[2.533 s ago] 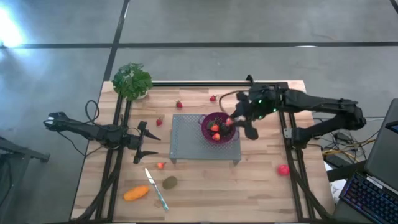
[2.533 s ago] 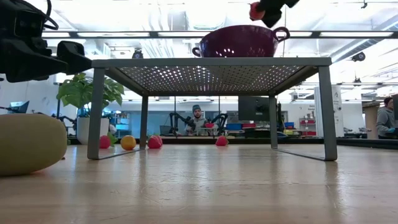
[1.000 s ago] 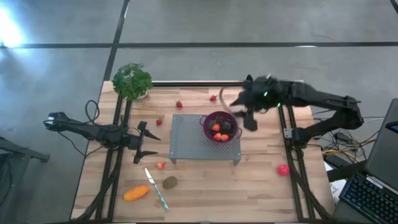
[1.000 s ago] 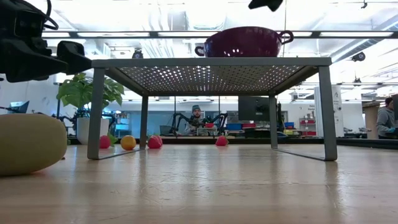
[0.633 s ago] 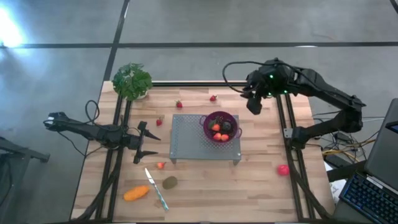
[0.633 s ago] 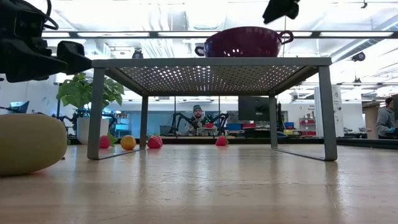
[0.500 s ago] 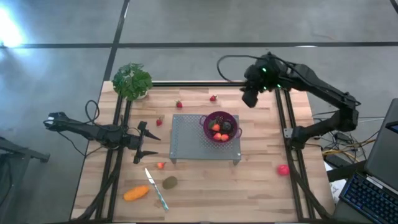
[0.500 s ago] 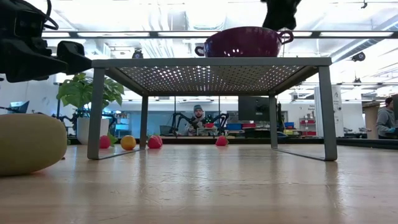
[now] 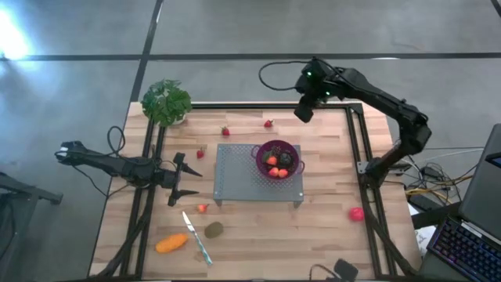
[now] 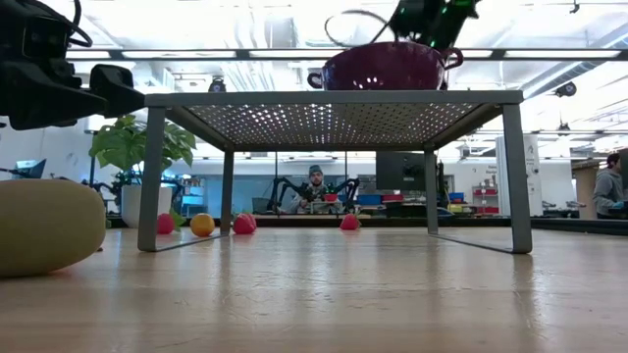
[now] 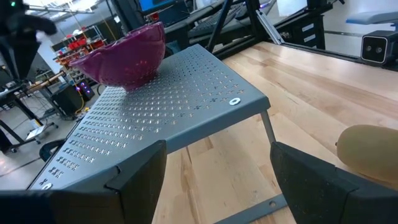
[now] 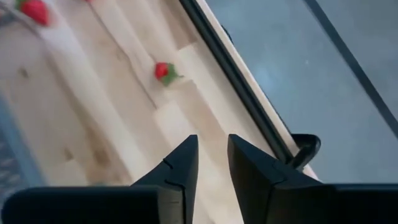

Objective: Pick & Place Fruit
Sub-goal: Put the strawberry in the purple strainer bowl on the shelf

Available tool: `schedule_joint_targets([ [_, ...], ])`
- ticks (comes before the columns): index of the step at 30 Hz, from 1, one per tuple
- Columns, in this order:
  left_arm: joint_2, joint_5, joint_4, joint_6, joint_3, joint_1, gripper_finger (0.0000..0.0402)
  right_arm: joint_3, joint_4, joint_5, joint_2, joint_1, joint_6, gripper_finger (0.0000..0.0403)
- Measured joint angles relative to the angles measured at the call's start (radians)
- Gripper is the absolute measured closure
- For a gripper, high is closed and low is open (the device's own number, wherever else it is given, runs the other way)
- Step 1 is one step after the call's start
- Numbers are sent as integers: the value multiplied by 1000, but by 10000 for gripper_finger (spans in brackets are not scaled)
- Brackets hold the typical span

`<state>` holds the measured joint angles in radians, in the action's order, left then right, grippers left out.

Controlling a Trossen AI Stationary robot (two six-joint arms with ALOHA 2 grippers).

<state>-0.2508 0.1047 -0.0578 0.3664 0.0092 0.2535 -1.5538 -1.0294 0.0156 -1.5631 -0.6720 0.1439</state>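
Right tool empty, fingers nearly together, high over the worktop's far edge, likely heading for a loose strawberry. Left tool waits open. Bowl holds fruit.

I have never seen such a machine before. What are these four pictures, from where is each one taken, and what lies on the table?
This is a robot with two dark arms at a wooden table. One picture looks straight down, one looks level across the tabletop, and two come from cameras on the wrists.

A grey perforated stand carries a purple bowl with fruit inside. On the wood lie small strawberries, an orange fruit, a brown-green oval fruit, a pink-red ball, a knife and a potted plant.

The left tool waits open beside the stand, holding nothing. The right tool hangs above the far table edge, nearly closed and empty.
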Motion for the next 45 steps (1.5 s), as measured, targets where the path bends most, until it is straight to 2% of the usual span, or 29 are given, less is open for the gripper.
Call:
schedule_joint_targets([
  [9,0,0,0,0,0,0,110,-105,80,-150,-196,-22,120,332],
  [16,0,0,0,0,0,0,110,-176,77,-264,-335,-11,156,300],
  [30,0,0,0,0,0,0,110,-204,158,-265,-488,23,261,201],
  [37,0,0,0,0,0,0,110,-205,227,-254,-486,37,278,173],
  [45,0,0,0,0,0,0,110,-198,286,-251,-508,35,209,156],
])
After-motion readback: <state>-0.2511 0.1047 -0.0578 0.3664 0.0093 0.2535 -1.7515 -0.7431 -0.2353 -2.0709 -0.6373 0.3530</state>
